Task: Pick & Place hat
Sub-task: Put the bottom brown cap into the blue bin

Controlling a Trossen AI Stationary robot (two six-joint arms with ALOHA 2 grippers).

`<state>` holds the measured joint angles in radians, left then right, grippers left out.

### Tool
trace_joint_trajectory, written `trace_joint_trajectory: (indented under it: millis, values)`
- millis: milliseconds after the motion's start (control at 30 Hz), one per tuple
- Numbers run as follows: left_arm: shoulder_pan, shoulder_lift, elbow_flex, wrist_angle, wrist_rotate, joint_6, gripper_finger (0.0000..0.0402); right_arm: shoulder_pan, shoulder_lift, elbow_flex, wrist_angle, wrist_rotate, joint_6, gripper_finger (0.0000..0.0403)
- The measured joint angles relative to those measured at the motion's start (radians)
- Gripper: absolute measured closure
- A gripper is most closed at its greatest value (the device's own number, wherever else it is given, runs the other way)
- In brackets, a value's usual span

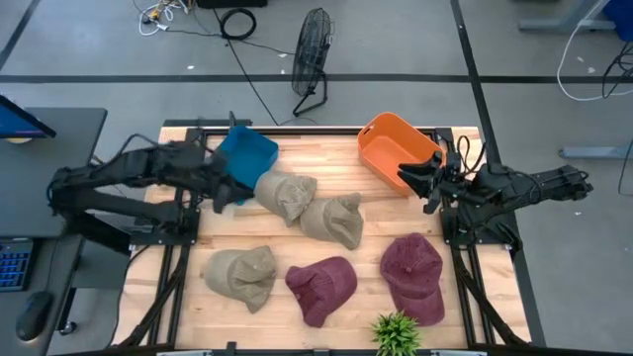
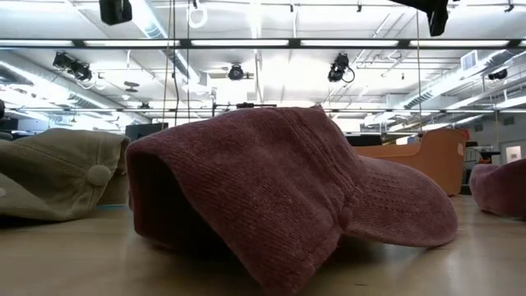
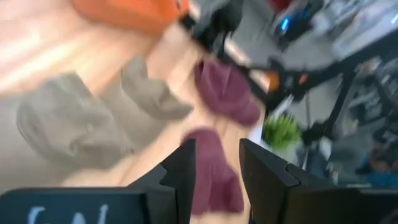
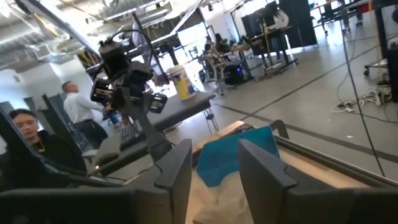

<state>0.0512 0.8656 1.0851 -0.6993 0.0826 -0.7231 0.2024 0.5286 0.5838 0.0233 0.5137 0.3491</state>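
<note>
Seen from above, the left gripper (image 1: 235,188) hangs over the back-left part of the wooden table (image 1: 376,222), right at the blue bin (image 1: 247,155) and just beside the nearest khaki cap (image 1: 286,195). In the left wrist view its two dark fingers (image 3: 186,171) stand a narrow way apart with nothing between them, and the picture beyond them is blurred.

Five caps lie on the table. Two khaki ones sit near the middle back: the one beside the blue bin, and a second khaki cap (image 1: 334,220) touching it on its right. Along the front edge lie a third khaki cap (image 1: 241,276) at the left, a maroon cap (image 1: 321,288) in the middle and a second maroon cap (image 1: 413,276) to the right, each apart from its neighbour. A small green plant (image 1: 397,334) stands at the front edge, in front of the right maroon cap. The low view is filled by the middle maroon cap (image 2: 279,189), lying flat on the wood with its brim to the right.

At the back right sits the orange bin (image 1: 394,151), tilted. The right gripper (image 1: 420,176) hovers at that bin's right side, well in from the table's right edge. In the right wrist view its fingers (image 4: 180,168) are parted a little and hold nothing. People show in the room behind.
</note>
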Motion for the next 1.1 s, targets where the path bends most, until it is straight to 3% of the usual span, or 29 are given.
trace_joint_trajectory:
  millis: [300,433,633,767,967,1100]
  values:
    - [-0.236,0.293,0.244,-0.262,-0.011,-0.138,0.0273,0.000,0.011,0.000,-0.003,-0.060,0.023,0.0268]
    - [-0.341,0.380,0.251,-0.304,-0.037,-0.376,0.0273,0.000,0.028,0.000,-0.003,-0.060,0.035,0.0268]
    - [-0.481,0.524,0.250,-0.458,-0.063,-0.562,0.0273,0.000,0.053,0.000,-0.002,-0.059,0.028,0.0268]
    - [-0.518,0.599,0.249,-0.550,-0.072,-0.609,0.0273,0.000,0.081,0.000,-0.001,-0.059,0.035,0.0268]
    - [-0.530,0.669,0.249,-0.537,-0.060,-0.616,0.0271,0.000,0.116,0.000,-0.002,-0.060,0.037,0.0268]
    - [-0.529,0.693,0.249,-0.531,-0.052,-0.601,0.0242,0.000,0.137,0.000,-0.003,-0.062,0.035,0.0268]
